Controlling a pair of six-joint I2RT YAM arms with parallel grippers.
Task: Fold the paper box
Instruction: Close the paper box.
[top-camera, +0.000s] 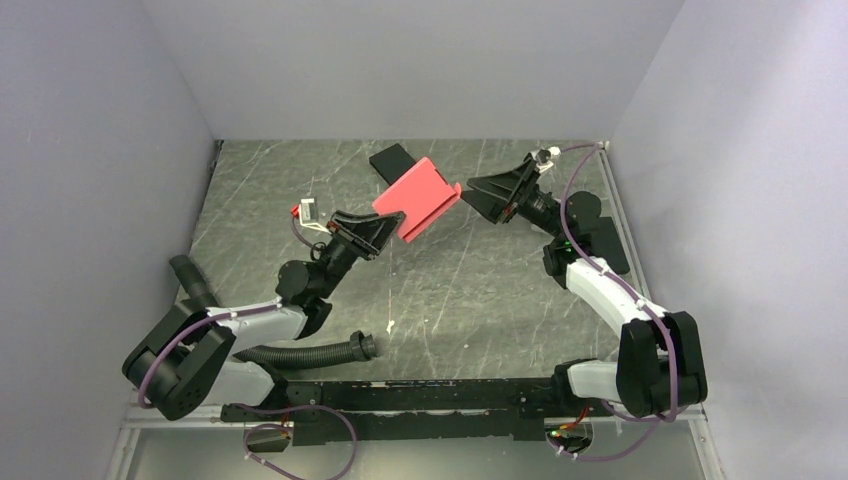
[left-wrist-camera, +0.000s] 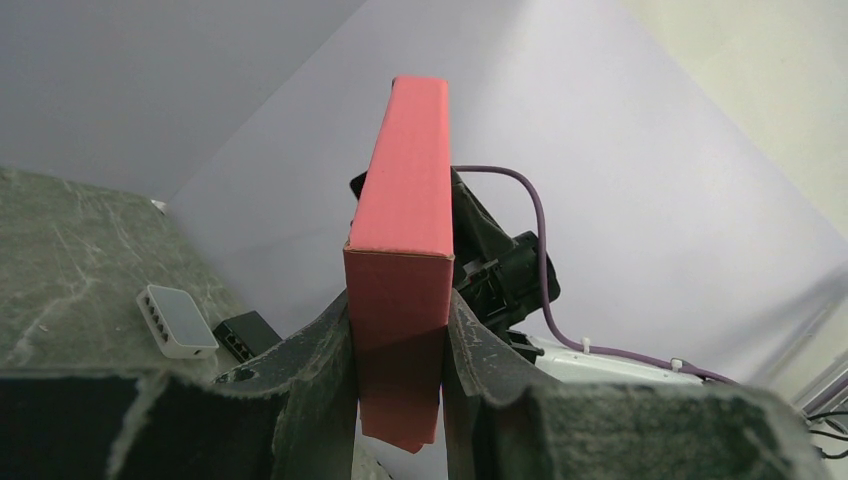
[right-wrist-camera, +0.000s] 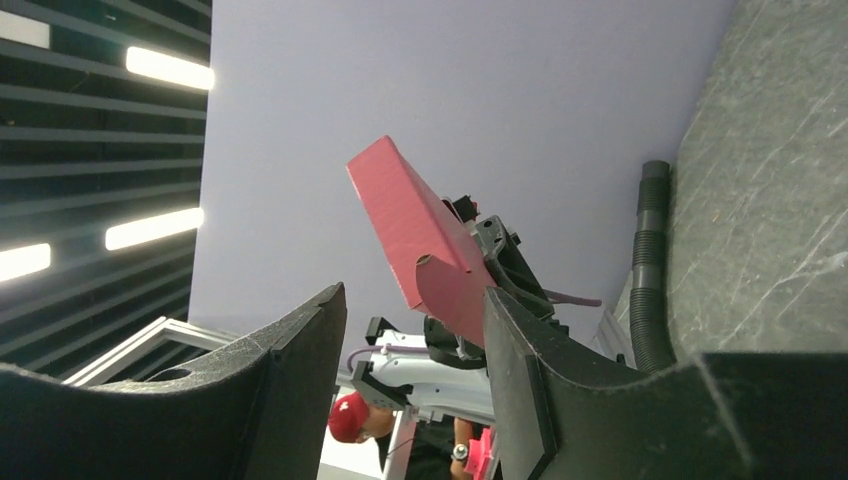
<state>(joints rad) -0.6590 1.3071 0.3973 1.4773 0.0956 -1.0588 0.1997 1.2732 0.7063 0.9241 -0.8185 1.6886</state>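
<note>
Gripping the paper box (top-camera: 415, 195) hard, your left gripper (top-camera: 386, 230) has both fingers (left-wrist-camera: 325, 370) pressed flat against its lower end, one on each face. The box is lifted off the table (top-camera: 480, 290), just above the middle of the top view, pinkish red, plain on every face that shows.

Your right gripper (top-camera: 468, 197) sits at the box's right edge. From its wrist camera the jaws stand well apart, and the box's near corner hangs just beside one finger (right-wrist-camera: 520, 370) without being pinched.

One black flat box (top-camera: 393, 160) lies on the table at the upper middle of the top view, just behind the red one. One small white network switch (left-wrist-camera: 175, 320) lies at the lower left of the left wrist view, its row of ports showing; any marking on it is too small to read.

The surface is dark grey stone-look with pale veins, and plain pale lilac-grey walls (top-camera: 420, 70) close it in on three sides. One black ribbed hose (top-camera: 300, 353) curls along the lower left of the top view, beside your left arm.

The right wrist view looks out past the enclosure: four bright strips of light (right-wrist-camera: 168, 68) on dark slats at the left, and one person in a red cap (right-wrist-camera: 348, 415) at the bottom centre.

Two arms, two grippers, one red box.
</note>
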